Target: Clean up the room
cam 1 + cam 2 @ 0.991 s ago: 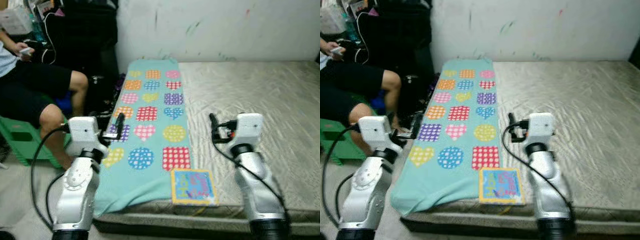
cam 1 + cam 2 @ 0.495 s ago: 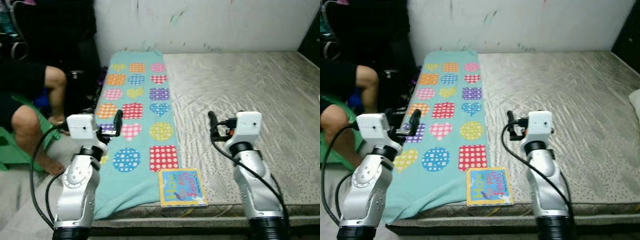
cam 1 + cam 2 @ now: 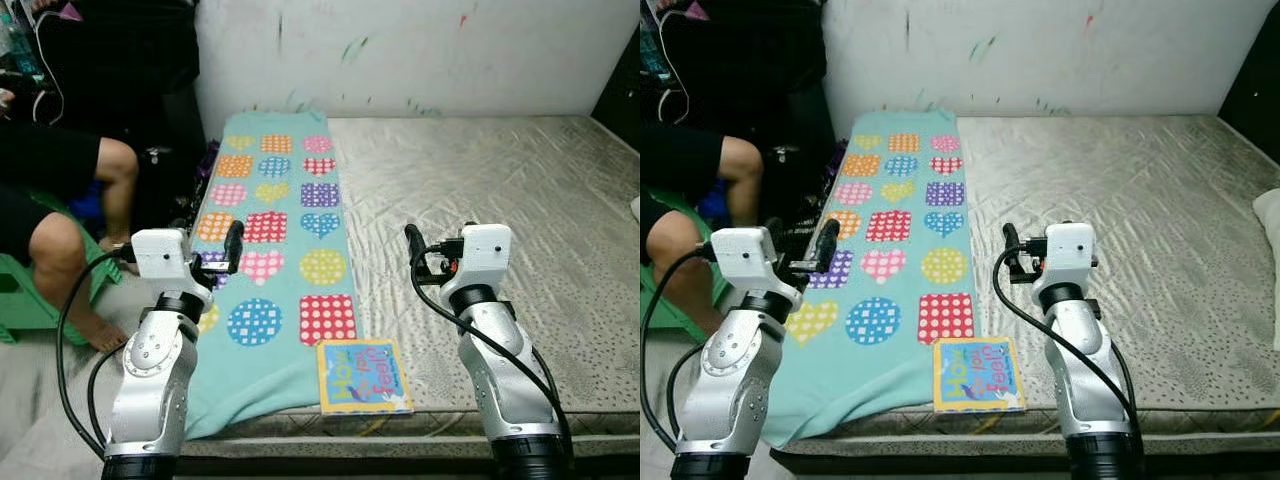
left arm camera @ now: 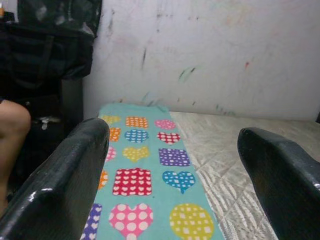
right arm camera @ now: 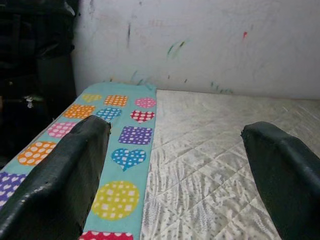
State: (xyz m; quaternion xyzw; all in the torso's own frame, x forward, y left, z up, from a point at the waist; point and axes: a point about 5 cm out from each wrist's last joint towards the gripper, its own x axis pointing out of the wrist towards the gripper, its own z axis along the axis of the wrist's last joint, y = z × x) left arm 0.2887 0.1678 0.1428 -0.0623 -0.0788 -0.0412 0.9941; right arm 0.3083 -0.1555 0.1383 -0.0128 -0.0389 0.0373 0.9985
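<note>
Left gripper (image 3: 232,243): fingers wide apart, holds nothing, raised over the left edge of the blanket (image 3: 280,225).
Book (image 3: 363,376): lies flat at the near edge of the mattress (image 3: 520,190), touching the blanket's corner, below and between both grippers; right one nearer.
Writing: big letters on the cover, not readable.
Right gripper (image 3: 414,250): wide open, empty.

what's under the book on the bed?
The book lies at the mattress's front edge, its left side overlapping the teal blanket. Whatever sits directly beneath is covered.
</note>
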